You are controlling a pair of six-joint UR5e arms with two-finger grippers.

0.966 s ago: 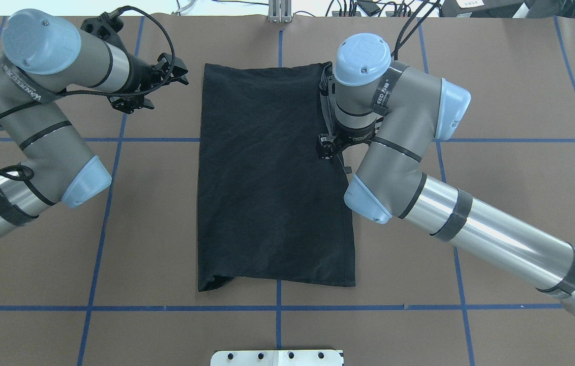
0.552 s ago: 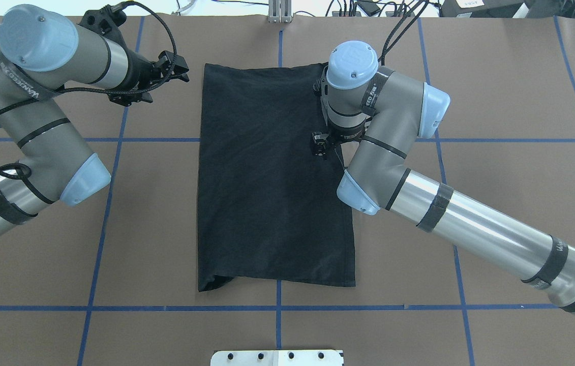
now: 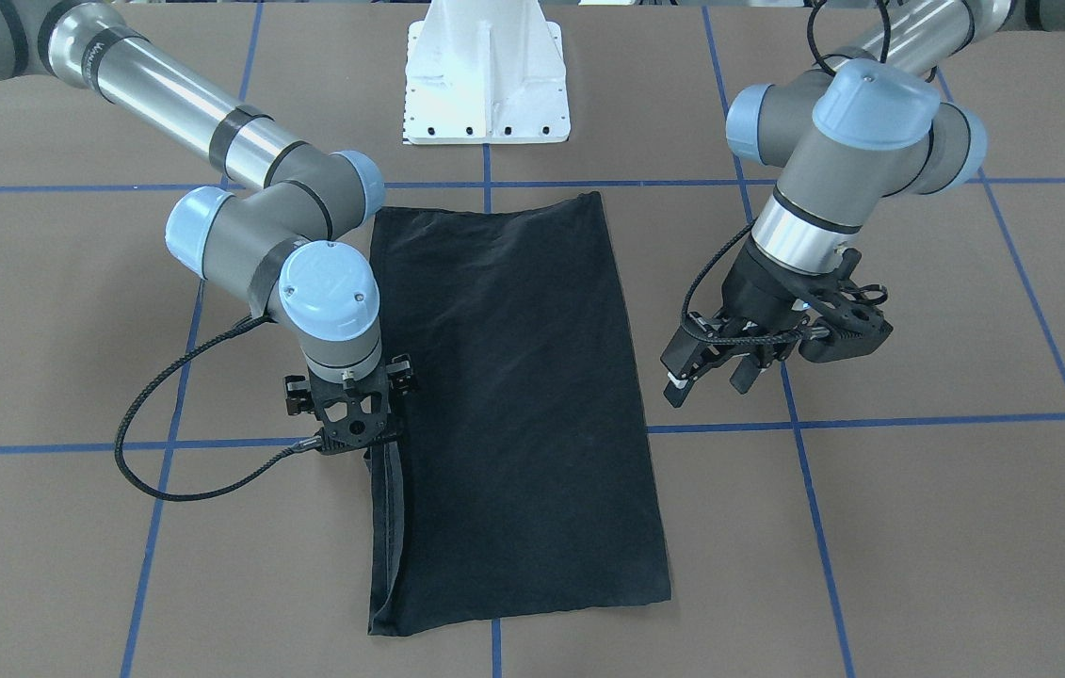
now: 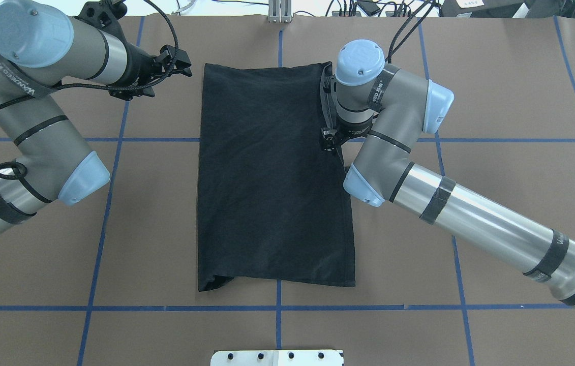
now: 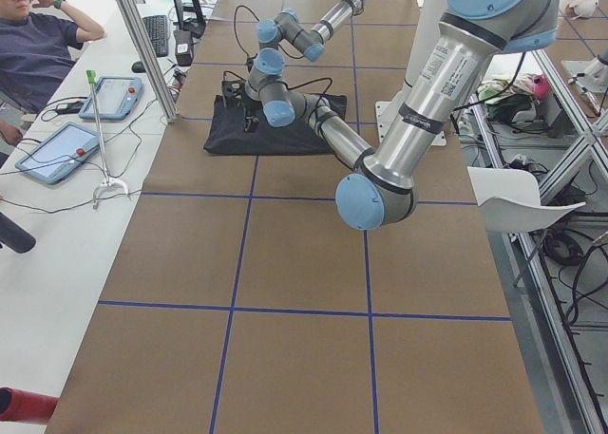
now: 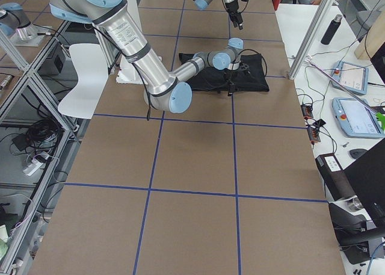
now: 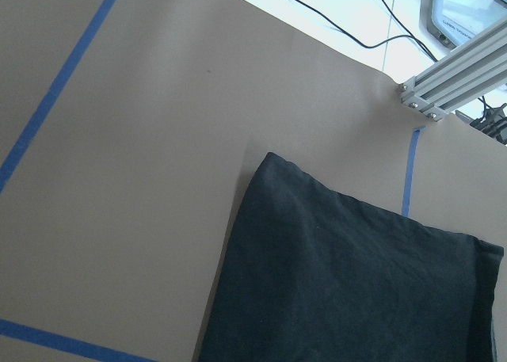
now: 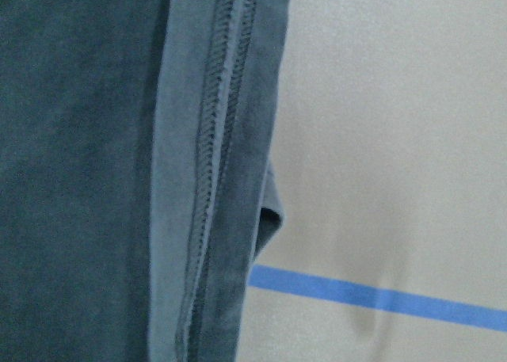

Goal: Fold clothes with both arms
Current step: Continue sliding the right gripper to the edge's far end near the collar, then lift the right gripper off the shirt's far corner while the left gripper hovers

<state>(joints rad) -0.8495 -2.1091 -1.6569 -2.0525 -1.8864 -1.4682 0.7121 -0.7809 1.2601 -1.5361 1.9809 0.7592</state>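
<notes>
1. Basically no cloth change over the last second: found T-shirt [image 4: 267, 178] lying flat in the same long folded strip mid-table, far end close to the far edge of the brown table [image 4: 495, 76], near end just short of a blue tape line [image 4: 419, 307].
2. Watched right gripper [image 3: 358, 452] drift inward over the cloth, then come back out to the right-hand hem, far half. Pointing straight down at that hem now; open, not clamped.
3. Watched left gripper [image 3: 711, 377] creep slightly further toward the far-left corner. Hovering off the cloth's left side, not touching, fingers spread, holding nothing.
4. Reading that as lining up, not folding: probably prep for a crosswise fold from the far end. No grasp confirmed on either side.
5. Count: 1 shirt, 2 arms, 2 grippers, 1 white pedestal base [image 3: 487, 85], 1 person [image 5: 38, 45] seated off the table end.
</notes>
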